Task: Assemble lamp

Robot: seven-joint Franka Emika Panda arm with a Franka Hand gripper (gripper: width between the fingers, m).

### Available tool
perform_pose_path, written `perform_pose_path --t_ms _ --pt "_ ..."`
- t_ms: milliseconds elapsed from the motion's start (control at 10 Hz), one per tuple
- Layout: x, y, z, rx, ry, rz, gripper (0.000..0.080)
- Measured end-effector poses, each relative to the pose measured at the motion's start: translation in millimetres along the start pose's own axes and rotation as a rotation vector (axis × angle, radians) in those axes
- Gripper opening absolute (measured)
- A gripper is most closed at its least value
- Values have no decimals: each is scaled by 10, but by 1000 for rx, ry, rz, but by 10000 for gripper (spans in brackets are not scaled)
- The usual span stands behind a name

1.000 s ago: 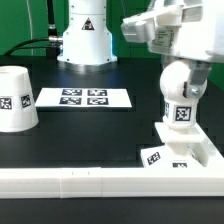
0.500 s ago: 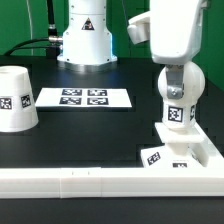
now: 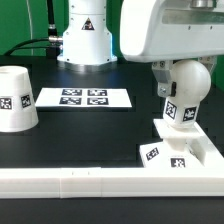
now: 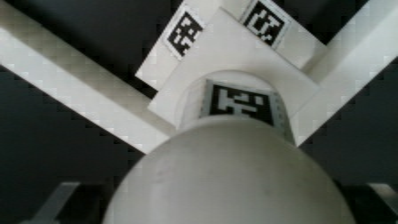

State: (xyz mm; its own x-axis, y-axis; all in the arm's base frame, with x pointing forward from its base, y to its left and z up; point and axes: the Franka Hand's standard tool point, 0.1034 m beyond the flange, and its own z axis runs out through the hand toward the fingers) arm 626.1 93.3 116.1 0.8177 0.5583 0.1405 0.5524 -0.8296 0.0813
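Note:
The white bulb (image 3: 183,92) stands on the flat square base (image 3: 168,152) at the exterior view's right, its stem showing two tags at an angle. My gripper (image 3: 176,78) is shut on the bulb's round head from above. In the wrist view the bulb's head (image 4: 222,170) fills the near part between my dark fingers (image 4: 54,200), and the base (image 4: 199,50) with two tags lies beyond it. The tapered shade (image 3: 15,97) stands alone at the exterior view's left, far from my gripper.
A long white rail (image 3: 80,182) runs along the front and turns up at the right (image 3: 212,148), boxing in the base. The marker board (image 3: 85,98) lies at the back centre. The robot's base (image 3: 85,35) stands behind it.
My wrist has turned over the bulb and the arm's body now covers more of the upper right. The bulb's tag has rotated clearly.

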Motion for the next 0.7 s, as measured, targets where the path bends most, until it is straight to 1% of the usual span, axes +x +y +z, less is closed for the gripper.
perform_pose_path --t_ms 100,400,700 --pt "-3 7 0 -1 0 44 579" --pt "-19 46 -2 0 0 295 579" --pt "-41 80 -9 -2 -2 605 579"
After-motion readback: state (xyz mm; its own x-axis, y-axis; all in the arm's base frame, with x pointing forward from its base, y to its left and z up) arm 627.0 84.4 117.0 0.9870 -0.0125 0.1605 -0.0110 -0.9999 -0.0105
